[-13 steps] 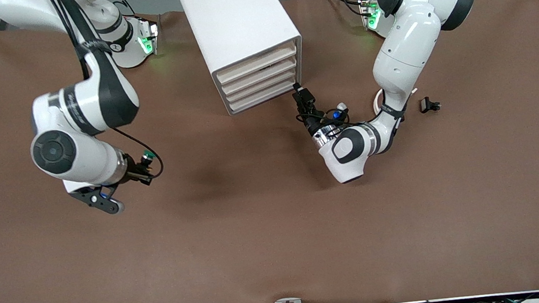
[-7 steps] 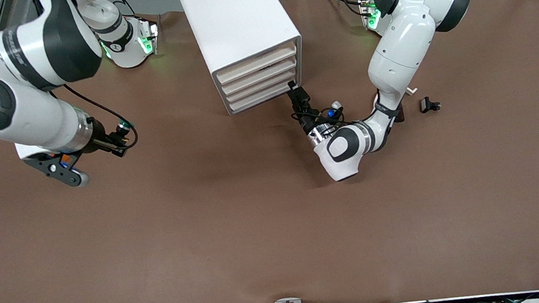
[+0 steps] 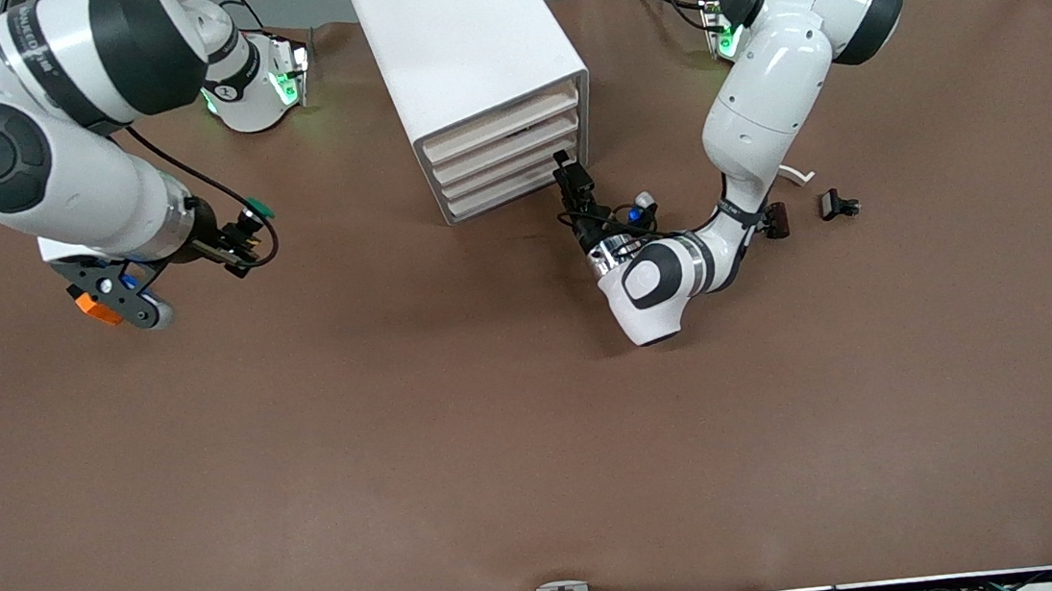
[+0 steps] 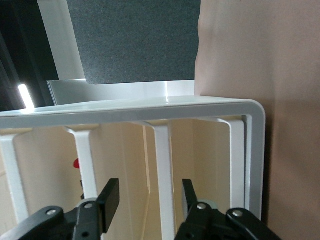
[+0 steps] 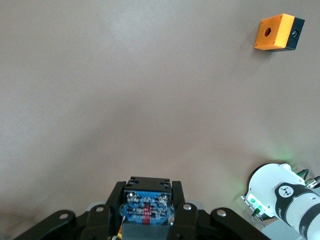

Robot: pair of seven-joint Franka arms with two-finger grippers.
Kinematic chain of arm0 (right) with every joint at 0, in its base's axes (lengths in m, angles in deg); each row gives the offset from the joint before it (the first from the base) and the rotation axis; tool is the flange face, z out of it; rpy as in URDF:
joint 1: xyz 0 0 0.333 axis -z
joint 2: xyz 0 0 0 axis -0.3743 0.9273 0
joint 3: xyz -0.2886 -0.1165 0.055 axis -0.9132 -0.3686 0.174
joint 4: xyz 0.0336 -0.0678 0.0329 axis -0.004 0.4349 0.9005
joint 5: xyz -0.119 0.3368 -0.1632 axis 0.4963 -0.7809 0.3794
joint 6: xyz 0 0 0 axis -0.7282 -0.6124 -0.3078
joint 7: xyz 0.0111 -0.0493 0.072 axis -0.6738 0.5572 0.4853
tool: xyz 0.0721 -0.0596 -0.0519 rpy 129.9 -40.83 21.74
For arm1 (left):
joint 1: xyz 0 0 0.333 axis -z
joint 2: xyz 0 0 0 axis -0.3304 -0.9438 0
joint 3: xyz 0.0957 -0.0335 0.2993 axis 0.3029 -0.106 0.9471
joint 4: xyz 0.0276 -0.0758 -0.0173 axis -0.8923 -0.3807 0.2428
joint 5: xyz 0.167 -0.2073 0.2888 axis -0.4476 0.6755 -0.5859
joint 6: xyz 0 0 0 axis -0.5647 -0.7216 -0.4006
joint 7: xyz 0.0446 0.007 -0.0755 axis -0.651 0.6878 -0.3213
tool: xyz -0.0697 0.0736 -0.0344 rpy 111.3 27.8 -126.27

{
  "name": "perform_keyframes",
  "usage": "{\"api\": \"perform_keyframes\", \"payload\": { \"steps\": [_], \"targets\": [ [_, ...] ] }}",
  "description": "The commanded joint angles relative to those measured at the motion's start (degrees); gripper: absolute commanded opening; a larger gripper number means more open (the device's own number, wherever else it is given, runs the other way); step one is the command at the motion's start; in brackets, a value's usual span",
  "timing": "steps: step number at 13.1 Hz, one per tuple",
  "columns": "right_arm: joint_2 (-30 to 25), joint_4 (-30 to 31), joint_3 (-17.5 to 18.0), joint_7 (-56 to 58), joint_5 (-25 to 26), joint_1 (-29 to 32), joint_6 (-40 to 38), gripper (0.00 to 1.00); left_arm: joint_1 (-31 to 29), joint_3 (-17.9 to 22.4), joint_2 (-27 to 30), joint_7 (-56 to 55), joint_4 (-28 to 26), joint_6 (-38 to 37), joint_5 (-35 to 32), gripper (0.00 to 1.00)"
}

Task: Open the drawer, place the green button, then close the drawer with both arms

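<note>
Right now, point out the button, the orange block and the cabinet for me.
button (image 5: 147,205), right wrist view, on its blue underside between the right end effector's fingers.
orange block (image 5: 274,32), right wrist view, on its orange face with the hole.
cabinet (image 3: 453,37), front view, on its white top panel.

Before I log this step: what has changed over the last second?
The right gripper, shut on the button, rose and swung toward the right arm's end of the table. The left gripper, jaws apart, crept along the cabinet front. All drawers stayed closed.
</note>
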Motion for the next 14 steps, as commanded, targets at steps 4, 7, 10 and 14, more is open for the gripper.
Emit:
{"api": "perform_keyframes", "payload": {
  "steps": [4,7,10,14],
  "targets": [
    [-0.18,0.14,-0.24,-6.5,0.71,-4.79,2.51,0.0,2.87,-0.22,-0.86,-1.13,0.54,1.09,1.2,0.54],
    [-0.09,0.14,-0.24,-9.56,0.28,-5.14,2.51,0.0,3.58,-0.22,-0.77,-1.13,0.54,1.52,1.12,0.38],
    [-0.09,0.14,-0.24,-11.07,0.1,-5.76,1.81,0.0,3.58,-0.22,-0.77,-1.04,0.54,1.61,1.12,0.09],
    [-0.18,0.58,-0.5,-11.24,0.1,-5.58,0.66,0.0,4.72,-0.22,-0.77,-1.04,0.72,2.58,0.94,0.08]
  ]
}}
